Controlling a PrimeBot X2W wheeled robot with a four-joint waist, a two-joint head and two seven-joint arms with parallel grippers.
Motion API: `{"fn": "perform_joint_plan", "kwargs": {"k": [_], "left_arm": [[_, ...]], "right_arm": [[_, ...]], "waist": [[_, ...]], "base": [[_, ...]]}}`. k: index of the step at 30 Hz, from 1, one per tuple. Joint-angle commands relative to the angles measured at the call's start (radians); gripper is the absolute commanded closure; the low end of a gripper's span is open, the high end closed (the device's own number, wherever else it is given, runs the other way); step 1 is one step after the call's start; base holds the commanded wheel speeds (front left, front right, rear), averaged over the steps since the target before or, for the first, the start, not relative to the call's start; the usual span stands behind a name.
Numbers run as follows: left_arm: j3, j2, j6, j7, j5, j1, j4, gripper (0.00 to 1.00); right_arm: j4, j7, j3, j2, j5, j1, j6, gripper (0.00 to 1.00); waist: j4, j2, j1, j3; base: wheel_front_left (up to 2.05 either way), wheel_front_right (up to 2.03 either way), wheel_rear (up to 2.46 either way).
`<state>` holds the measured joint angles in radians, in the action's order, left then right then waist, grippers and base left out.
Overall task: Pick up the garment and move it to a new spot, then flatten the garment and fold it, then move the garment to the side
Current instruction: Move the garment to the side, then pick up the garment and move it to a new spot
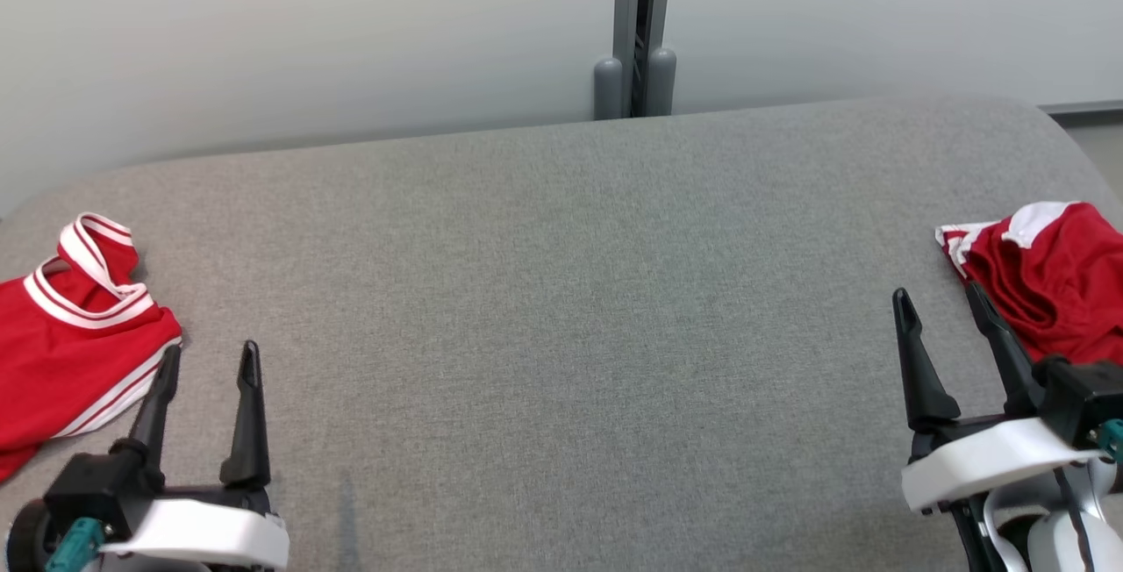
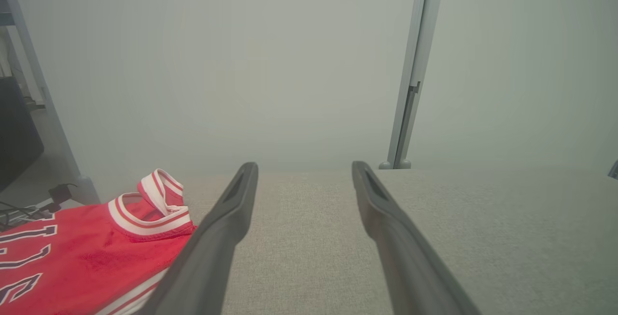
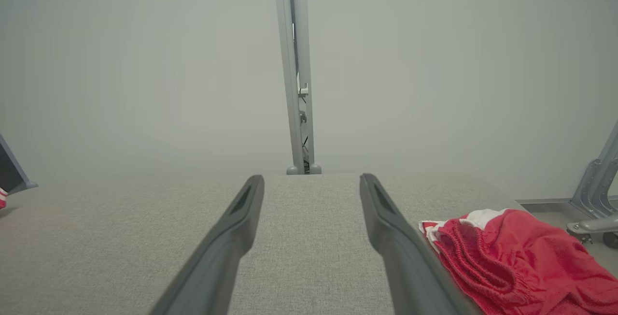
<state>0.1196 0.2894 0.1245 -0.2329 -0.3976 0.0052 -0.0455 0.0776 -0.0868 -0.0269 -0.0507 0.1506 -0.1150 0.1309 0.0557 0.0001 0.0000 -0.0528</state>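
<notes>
Jersey (image 1: 70, 361) lies left on grey table (image 1: 561, 291), crumpled red garment (image 1: 1053, 278) right.

Ends in 2 long matte-black fingers (image 1: 248, 418) at the left gripper (image 1: 211, 348) and 2 more at the right gripper (image 1: 936, 291), each tapering to a narrow tip with a recessed slot inside. Wears a glossy white shell (image 1: 206, 535) behind each blocky black base (image 1: 96, 489). Carries 1 teal connector (image 1: 75, 546) per wrist.

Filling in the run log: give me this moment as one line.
stage: nothing picked up | left gripper: open, empty, beside red jersey | right gripper: open, empty, beside crumpled red garment
</notes>
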Motion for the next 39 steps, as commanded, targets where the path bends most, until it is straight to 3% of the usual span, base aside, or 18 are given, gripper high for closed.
{"fn": "perform_joint_plan", "kwargs": {"k": [1,19,39], "left_arm": [[0.004,-0.001,0.006,0.001,0.006,0.018,0.006,0.00],[0.034,-0.002,0.034,0.044,-0.004,0.108,0.059,0.00],[0.040,0.012,0.050,0.067,-0.008,0.094,0.086,0.00]], "right_arm": [[-0.008,0.005,-0.007,-0.002,-0.003,0.022,0.000,0.00],[-0.087,0.059,-0.031,-0.002,0.032,0.131,0.000,0.00],[-0.079,0.045,-0.037,-0.002,0.053,0.142,0.000,0.00]], "waist": [[-0.007,-0.0001,0.0000,0.020],[-0.010,-0.0001,0.0000,0.069],[-0.021,-0.0001,0.0000,0.068]], "base": [[0.00,0.00,0.00],[0.00,0.00,0.00],[0.00,0.00,0.00]]}}
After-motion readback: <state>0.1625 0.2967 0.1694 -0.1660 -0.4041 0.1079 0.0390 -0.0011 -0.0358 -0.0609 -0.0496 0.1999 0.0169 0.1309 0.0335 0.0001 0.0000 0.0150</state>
